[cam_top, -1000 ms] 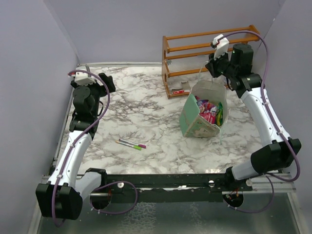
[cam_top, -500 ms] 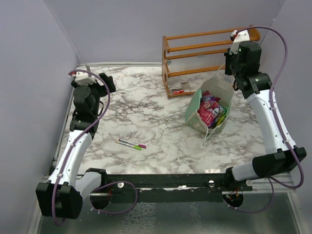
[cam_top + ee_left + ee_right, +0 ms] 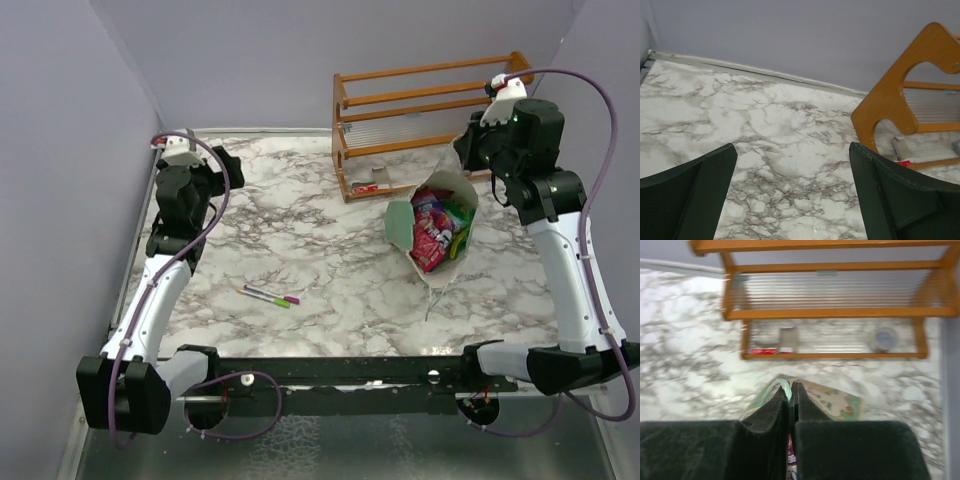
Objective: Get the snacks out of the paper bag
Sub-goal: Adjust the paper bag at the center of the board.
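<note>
Closest to my end, well in front of the orange wooden rack (image 3: pixel 400 73) and off to its left, two marker pens (image 3: pixel 270 297) lay side by side on the marble table (image 3: pixel 300 230), one green and one purple-tipped.

Farther in, just in front of the rack's right half, I had the paper bag (image 3: pixel 400 222) tipped over at a slant with its mouth facing up and toward me. The snacks (image 3: pixel 432 232) were all inside it, a jumble of pink, red, purple and yellow-green packets. One thin white cord handle (image 3: pixel 432 292) trailed from the bag's near end. I could not tell whether that end touched the table.

Above the bag's far rim, nearest the rack, the right gripper (image 3: pixel 790 395) was clamped tight. In its wrist view the two dark fingers (image 3: pixel 765 425) met with a pale cord handle of the bag pinched between them.

Well to the left of the rack, the left gripper (image 3: pixel 792 150) hung above bare marble with its jaws spread wide and nothing between them.

On the rack's bottom shelf, toward the left end, sat a small red-and-white flat item (image 3: pixel 366 187).
</note>
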You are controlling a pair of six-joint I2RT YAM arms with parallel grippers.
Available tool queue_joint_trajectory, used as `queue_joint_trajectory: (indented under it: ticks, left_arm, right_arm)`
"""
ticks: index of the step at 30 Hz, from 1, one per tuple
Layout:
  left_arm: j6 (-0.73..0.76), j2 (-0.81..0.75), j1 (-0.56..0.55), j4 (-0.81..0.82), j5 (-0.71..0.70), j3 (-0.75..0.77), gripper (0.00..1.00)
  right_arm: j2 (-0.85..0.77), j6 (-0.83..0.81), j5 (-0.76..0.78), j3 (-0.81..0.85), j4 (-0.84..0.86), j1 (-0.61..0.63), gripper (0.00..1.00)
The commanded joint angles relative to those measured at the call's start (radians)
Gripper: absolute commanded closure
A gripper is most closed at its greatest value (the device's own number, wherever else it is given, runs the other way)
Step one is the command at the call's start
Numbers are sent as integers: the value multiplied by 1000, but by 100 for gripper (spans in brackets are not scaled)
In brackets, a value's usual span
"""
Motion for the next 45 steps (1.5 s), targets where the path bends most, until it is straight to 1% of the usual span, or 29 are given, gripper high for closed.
queue_joint_trajectory:
  ticks: [1,4,6,7,11,16,19,20,23,25,29,32,34,37,40,43,45]
  left_arm:
    - [-44,44,-11,-26,253,70,3]
    - [-130,65,-22,-14,449,49,8]
    - [-204,62,-60,18,525,2,10]
    - [-224,53,-95,24,537,-21,10]
    - [-280,-23,-252,-13,477,-92,10]
    - [-348,-177,-344,-72,413,-152,10]
    - [-391,-223,-405,-99,379,-156,14]
    - [-400,-233,-430,-103,370,-154,14]
    - [-410,-246,-529,-97,302,-147,11]
    - [-386,-230,-622,-102,212,-135,11]
    - [-307,-126,-813,-212,5,-31,18]
    - [-266,-47,-941,-235,-114,32,22]
    - [-255,-3,-1003,-231,-173,55,26]
    - [-234,64,-1076,-265,-239,115,36]
    - [-206,110,-1143,-301,-308,155,42]
    - [-202,96,-1161,-293,-323,134,46]
    - [-198,63,-1162,-265,-336,94,46]
  right_arm:
    - [-84,110,-364,-71,129,0,99]
    - [-124,134,-431,-133,190,0,99]
    - [-136,146,-447,-157,218,0,99]
    - [-135,152,-456,-157,222,0,99]
    - [-132,187,-553,-156,248,0,99]
    - [-137,263,-741,-212,337,0,99]
    - [-148,265,-756,-245,356,0,99]
    - [-154,260,-753,-257,358,0,99]
    - [-174,253,-761,-291,365,0,99]
    - [-194,246,-772,-315,379,0,99]
    - [-245,233,-755,-359,380,0,99]
    - [-299,206,-671,-411,358,-1,99]
    - [-336,177,-613,-427,311,0,99]
    - [-388,151,-551,-448,280,-1,99]
    - [-414,119,-516,-441,246,0,99]
    - [-412,68,-436,-420,206,-1,99]
    - [-405,65,-436,-416,193,0,99]
